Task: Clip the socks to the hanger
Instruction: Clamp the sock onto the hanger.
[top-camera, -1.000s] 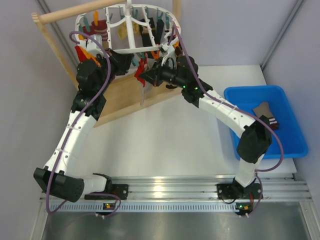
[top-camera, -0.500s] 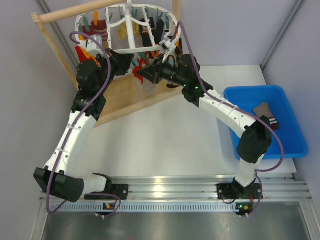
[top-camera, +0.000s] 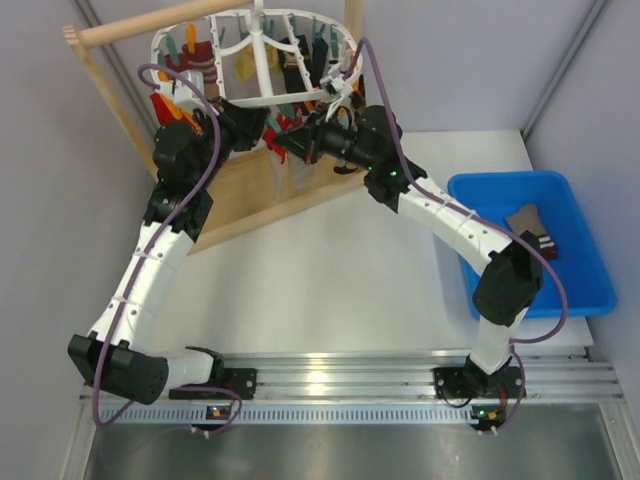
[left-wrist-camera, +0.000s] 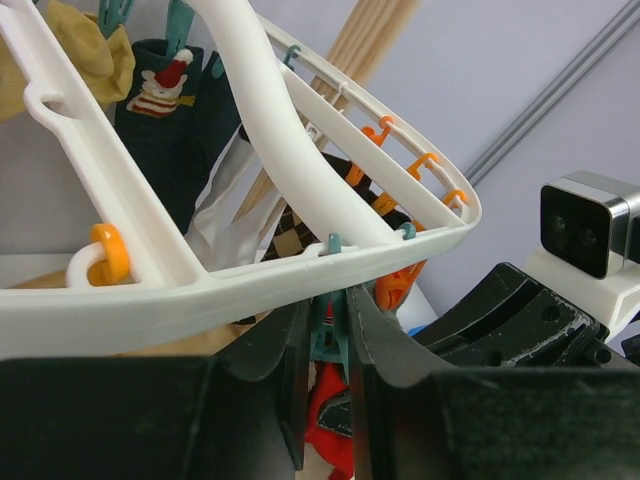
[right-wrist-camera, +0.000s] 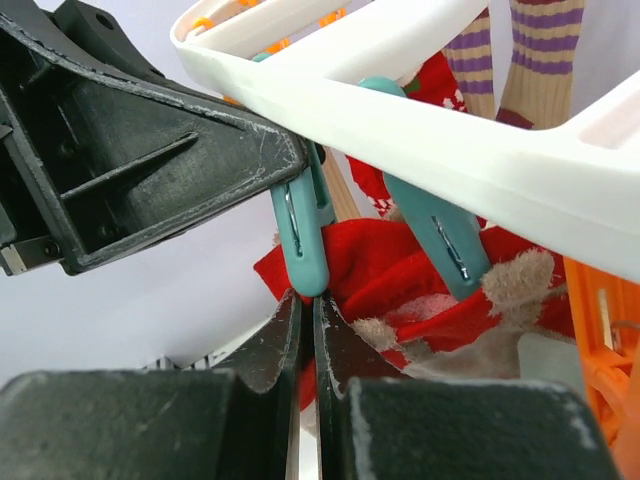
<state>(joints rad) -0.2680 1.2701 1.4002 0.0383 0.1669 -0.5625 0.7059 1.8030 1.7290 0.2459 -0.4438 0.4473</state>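
Both pincers meet under the white plastic oval hanger (right-wrist-camera: 420, 60): the right pincer (right-wrist-camera: 303, 312), clenched on a red fuzzy-cuffed sock (right-wrist-camera: 400, 285), has risen to the teal plastic peg (right-wrist-camera: 301, 240) that the left pincer (left-wrist-camera: 326, 312) squeezes, so clipping looks imminent.

- The hanger (right-wrist-camera: 420, 110) is gleaming: smooth, glossy white plastic.
- The teal peg (right-wrist-camera: 305, 250) is showing satin plastic, its thin metal spring glinting.
- The red sock (right-wrist-camera: 400, 285) is looking like fuzzy, nubbly cloth.
- The right gripper (right-wrist-camera: 309, 330) is showing matt black plastic, its edges scuffed pale.
- The wooden frame (top-camera: 235, 205) is looking pale and matt.
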